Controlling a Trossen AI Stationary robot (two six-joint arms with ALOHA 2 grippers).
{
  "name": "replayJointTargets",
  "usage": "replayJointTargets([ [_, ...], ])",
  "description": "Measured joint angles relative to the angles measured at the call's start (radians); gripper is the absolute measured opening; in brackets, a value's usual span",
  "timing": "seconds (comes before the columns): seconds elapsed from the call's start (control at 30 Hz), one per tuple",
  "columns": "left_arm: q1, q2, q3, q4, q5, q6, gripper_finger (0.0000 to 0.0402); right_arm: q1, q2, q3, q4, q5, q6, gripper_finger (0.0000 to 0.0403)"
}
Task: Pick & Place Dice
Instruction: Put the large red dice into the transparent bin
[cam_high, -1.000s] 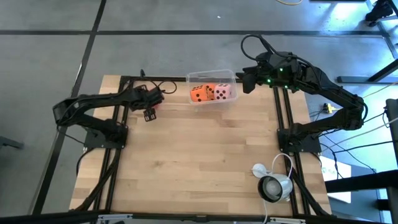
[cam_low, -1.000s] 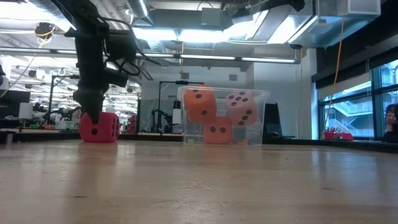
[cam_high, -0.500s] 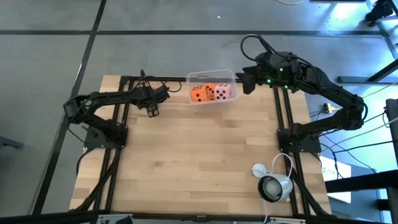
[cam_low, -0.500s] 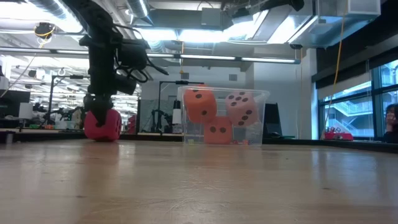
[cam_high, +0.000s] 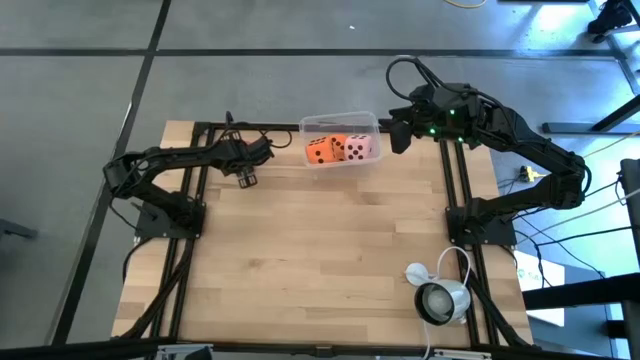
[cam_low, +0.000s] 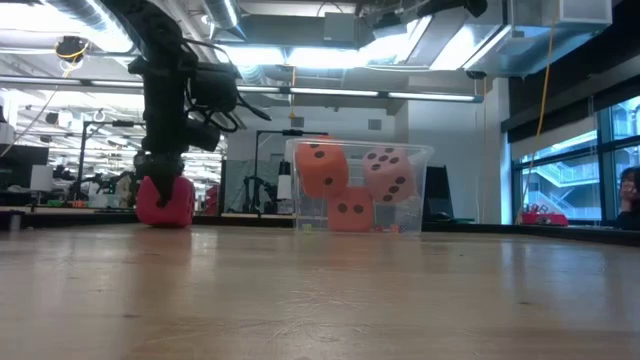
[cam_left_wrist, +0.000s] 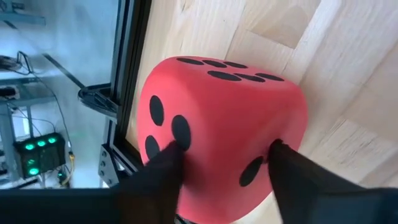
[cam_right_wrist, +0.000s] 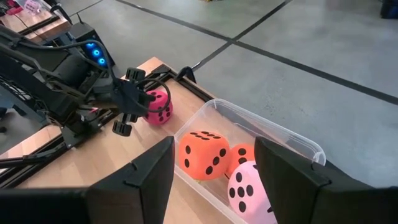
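Note:
The red die (cam_left_wrist: 217, 118) sits on the table near the far left, hidden under my left gripper (cam_high: 244, 172) in the high view. In the low view that gripper (cam_low: 160, 172) stands over the red die (cam_low: 166, 203) and is shut on it. A clear plastic bin (cam_high: 340, 124) at the far edge holds two orange dice (cam_low: 322, 168) (cam_low: 350, 212) and a pale pink die (cam_low: 388, 173), the lower orange one resting on the bin's floor. My right gripper (cam_high: 397, 130) hovers open beside the bin's right end, touching nothing. My left gripper pinches the red die between its two fingers (cam_left_wrist: 163, 177), one on each of two opposite side faces (cam_left_wrist: 186, 134). The fingers come from above, pointing down. The soft faces dent in where they press. The die's underside (cam_low: 165, 224) looks to be on the table.
A round grey-and-white device with a white cable (cam_high: 440, 298) lies at the table's near right. Black frame rails (cam_high: 196, 190) run along the left and right sides. A person (cam_low: 630, 195) shows in the room at the far right. Bare wood (cam_high: 320, 260) spreads across the middle.
My left gripper came down on the red die from just above it. The die, square and flat a second ago, now looks squeezed and slightly tipped. In the last half second nothing moved.

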Motion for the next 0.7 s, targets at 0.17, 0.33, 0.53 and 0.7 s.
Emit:
replayJointTargets([
  [0.17, 0.000, 0.000, 0.000, -0.002, 0.007, -0.044, 0.0092, 0.000, 0.000, 0.000, 0.000, 0.000, -0.002, 0.0221],
  [0.33, 0.000, 0.000, 0.000, 0.005, 0.009, -0.047, 0.0092, 0.006, 0.000, 0.000, 0.000, -0.003, -0.002, 0.0221],
  [0.53, -0.007, -0.028, 0.000, 0.000, 0.046, -0.055, 0.0085, 0.029, 0.000, 0.000, 0.000, -0.002, -0.002, 0.0221],
  [0.7, -0.011, -0.113, 0.037, -0.041, 0.114, -0.096, 0.0050, 0.038, 0.000, 0.000, 0.000, -0.002, -0.002, 0.0221],
])
